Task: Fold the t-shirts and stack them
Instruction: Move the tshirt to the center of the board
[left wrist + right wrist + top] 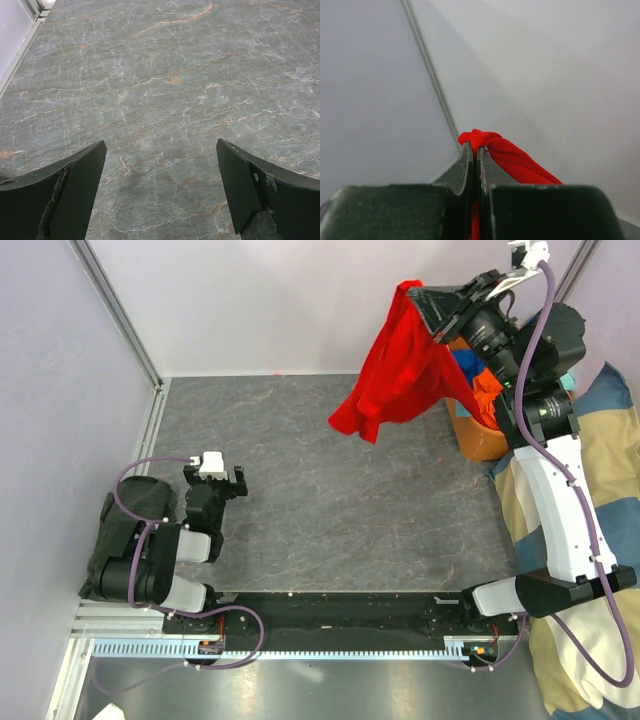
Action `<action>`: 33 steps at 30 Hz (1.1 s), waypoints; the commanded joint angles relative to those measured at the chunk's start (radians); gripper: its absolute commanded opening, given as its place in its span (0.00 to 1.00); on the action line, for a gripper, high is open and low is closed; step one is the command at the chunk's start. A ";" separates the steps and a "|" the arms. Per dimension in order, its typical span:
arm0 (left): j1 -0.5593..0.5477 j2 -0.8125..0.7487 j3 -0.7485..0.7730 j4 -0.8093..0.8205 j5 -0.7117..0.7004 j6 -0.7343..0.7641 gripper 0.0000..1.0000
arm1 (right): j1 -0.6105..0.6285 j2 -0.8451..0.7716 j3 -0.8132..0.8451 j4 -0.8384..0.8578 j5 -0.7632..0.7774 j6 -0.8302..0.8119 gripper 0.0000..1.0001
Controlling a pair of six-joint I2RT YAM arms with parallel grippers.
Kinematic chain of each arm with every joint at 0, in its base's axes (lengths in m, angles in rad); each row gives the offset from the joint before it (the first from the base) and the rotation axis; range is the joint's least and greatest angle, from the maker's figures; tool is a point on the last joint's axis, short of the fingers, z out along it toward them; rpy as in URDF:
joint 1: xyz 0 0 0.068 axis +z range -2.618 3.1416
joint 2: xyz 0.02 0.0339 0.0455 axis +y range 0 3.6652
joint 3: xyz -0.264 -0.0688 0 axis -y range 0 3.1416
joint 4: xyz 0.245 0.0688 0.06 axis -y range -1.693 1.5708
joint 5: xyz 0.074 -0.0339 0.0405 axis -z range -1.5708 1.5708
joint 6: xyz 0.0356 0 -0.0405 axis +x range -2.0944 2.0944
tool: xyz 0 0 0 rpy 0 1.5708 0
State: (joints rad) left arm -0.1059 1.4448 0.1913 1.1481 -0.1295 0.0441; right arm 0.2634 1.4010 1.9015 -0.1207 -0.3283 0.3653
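Observation:
A red t-shirt (395,370) hangs crumpled in the air at the back right, high above the grey marbled table (330,490). My right gripper (418,292) is shut on its top edge. In the right wrist view a bunch of red t-shirt (505,152) is pinched between the closed jaws of the right gripper (475,147), with only the wall behind. More t-shirts, orange (487,392) and blue (466,364), lie in an orange basket (478,435) under the right arm. My left gripper (222,478) rests low at the near left, open; in the left wrist view the left gripper (160,150) has only bare table between its fingers.
A blue-and-beige checked cushion (600,540) lies along the right side. A dark bundle (125,530) sits by the left arm's base. Pale walls and a metal post (115,305) close the back and left of the table.

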 commanded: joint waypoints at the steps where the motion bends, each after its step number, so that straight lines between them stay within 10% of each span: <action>1: 0.006 0.002 0.020 0.027 -0.012 -0.029 1.00 | 0.075 -0.019 -0.008 0.113 -0.104 0.079 0.00; 10: 0.006 0.002 0.019 0.027 -0.012 -0.029 1.00 | 0.266 0.078 -0.050 0.077 0.030 0.025 0.00; 26: 0.006 0.000 0.019 0.027 -0.012 -0.029 1.00 | 0.537 0.509 0.442 -0.140 0.353 -0.114 0.00; 33: 0.006 0.002 0.020 0.027 -0.012 -0.029 1.00 | 0.550 0.463 0.254 -0.126 0.504 -0.120 0.00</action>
State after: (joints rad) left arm -0.1059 1.4448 0.1917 1.1465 -0.1295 0.0441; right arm 0.8181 1.9244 2.2509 -0.2928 0.0357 0.2649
